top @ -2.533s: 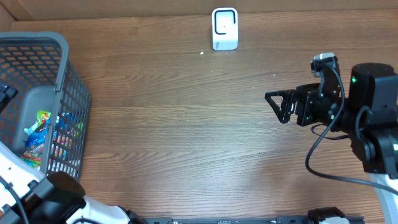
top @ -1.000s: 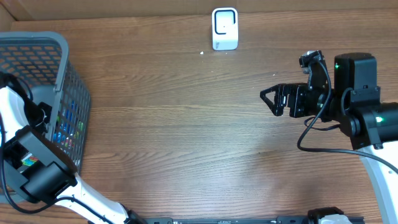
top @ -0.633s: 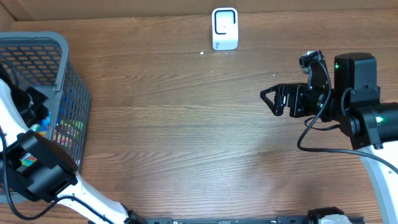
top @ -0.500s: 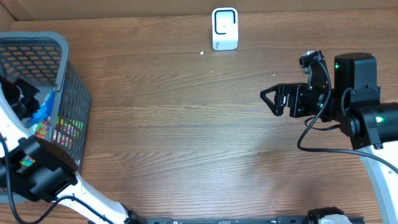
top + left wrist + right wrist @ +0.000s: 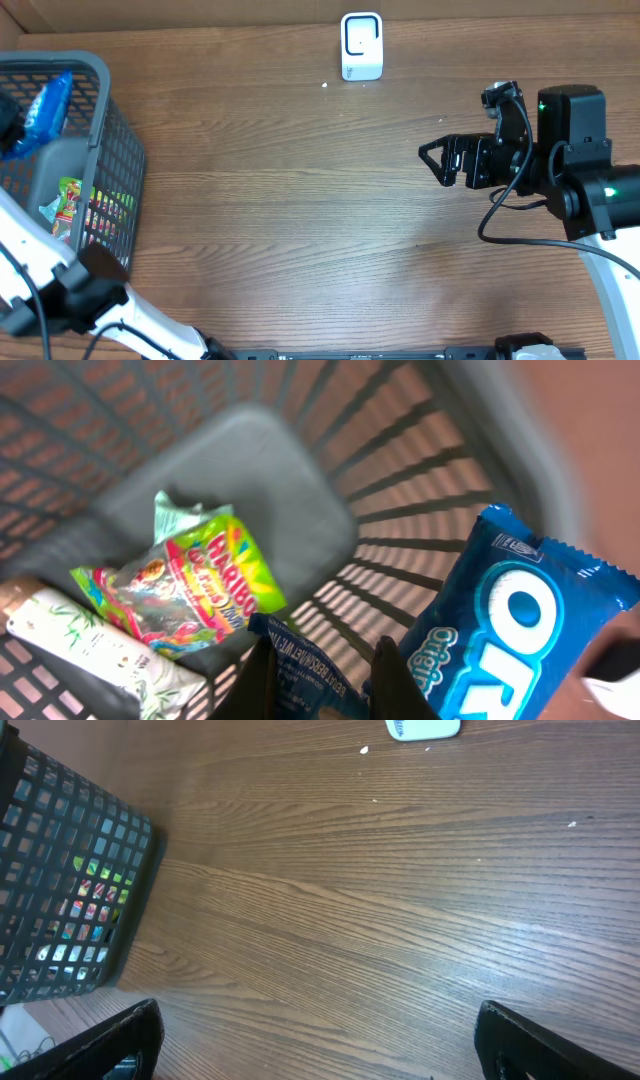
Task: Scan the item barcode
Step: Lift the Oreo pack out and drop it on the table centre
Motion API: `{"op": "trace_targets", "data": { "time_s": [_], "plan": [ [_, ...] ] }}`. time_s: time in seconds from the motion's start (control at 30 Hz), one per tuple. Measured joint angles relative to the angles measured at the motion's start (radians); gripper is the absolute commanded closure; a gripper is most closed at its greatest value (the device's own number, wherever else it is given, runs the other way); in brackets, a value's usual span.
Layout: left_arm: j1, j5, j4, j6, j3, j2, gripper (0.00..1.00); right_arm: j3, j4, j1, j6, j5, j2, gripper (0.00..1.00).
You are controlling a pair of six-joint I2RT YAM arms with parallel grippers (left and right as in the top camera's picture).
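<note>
At the upper left of the overhead frame, the blue Oreo packet (image 5: 45, 110) hangs over the rim of the grey basket (image 5: 60, 62), its long axis running steeply from lower left to upper right. The left pincer (image 5: 325, 675) is pressed together on a crumpled blue end that seems to belong to this packet. In the left wrist view the rest of the packet fans away to the upper right of the fingers. Below it in the basket lie a Haribo bag (image 5: 190, 585) and a pale, leaf-printed pack (image 5: 90, 645). The white scanner (image 5: 361, 45) stands at the top centre of the bench (image 5: 300, 220), well apart from the packet and to its right, so the coming move looks like a long carry rightward. Whether a barcode faces outward cannot be told. The right pincer (image 5: 432, 165) is spread and empty at the right of the frame, nearer the scanner than the left.
</note>
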Motion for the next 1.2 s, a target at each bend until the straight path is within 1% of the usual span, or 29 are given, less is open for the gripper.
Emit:
{"op": "trace_targets", "data": {
  "time_s": [0.13, 0.2, 0.27, 0.37, 0.43, 0.53, 0.7, 0.8, 0.97, 1.13, 1.17, 1.2],
  "plan": [
    [-0.024, 0.035, -0.003, 0.006, 0.019, -0.131, 0.96, 0.000, 0.002, 0.000, 0.000, 0.000, 0.000, 0.00],
    [-0.066, 0.050, -0.003, 0.014, 0.031, -0.198, 0.96, 0.000, 0.006, 0.000, 0.000, 0.000, 0.002, 0.00],
    [-0.133, 0.064, -0.004, 0.018, 0.040, -0.252, 0.96, 0.000, 0.006, 0.000, 0.000, 0.000, 0.007, 0.00],
    [-0.234, 0.077, -0.006, 0.021, 0.045, -0.287, 0.96, 0.000, 0.006, 0.000, 0.000, 0.000, 0.018, 0.00],
    [-0.342, 0.091, -0.006, 0.021, 0.039, -0.290, 0.96, 0.000, 0.005, 0.000, 0.000, 0.000, 0.025, 0.00],
    [-0.471, 0.092, -0.006, 0.021, -0.010, -0.272, 0.96, 0.000, 0.005, 0.000, 0.000, 0.000, 0.032, 0.00],
    [-0.685, 0.029, 0.024, -0.027, -0.197, -0.204, 0.96, 0.000, 0.005, 0.000, 0.000, 0.008, 0.034, 0.00],
    [-0.789, -0.033, 0.105, -0.069, -0.324, -0.151, 0.96, 0.000, 0.005, 0.000, 0.000, 0.036, 0.034, 0.00],
    [-0.966, -0.077, 0.309, -0.152, -0.537, -0.044, 0.96, 0.000, 0.005, 0.000, -0.001, 0.074, 0.034, 0.00],
    [-1.076, -0.082, 0.416, -0.212, -0.634, 0.072, 0.96, 0.000, 0.005, 0.000, -0.011, 0.087, 0.034, 0.00],
    [-1.093, -0.082, 0.422, -0.220, -0.639, 0.097, 0.85, 0.000, 0.005, 0.000, -0.012, 0.088, 0.034, 0.00],
    [-1.104, -0.082, 0.425, -0.224, -0.643, 0.115, 0.73, 0.000, 0.005, 0.000, -0.013, 0.089, 0.034, 0.00]
  ]
}}
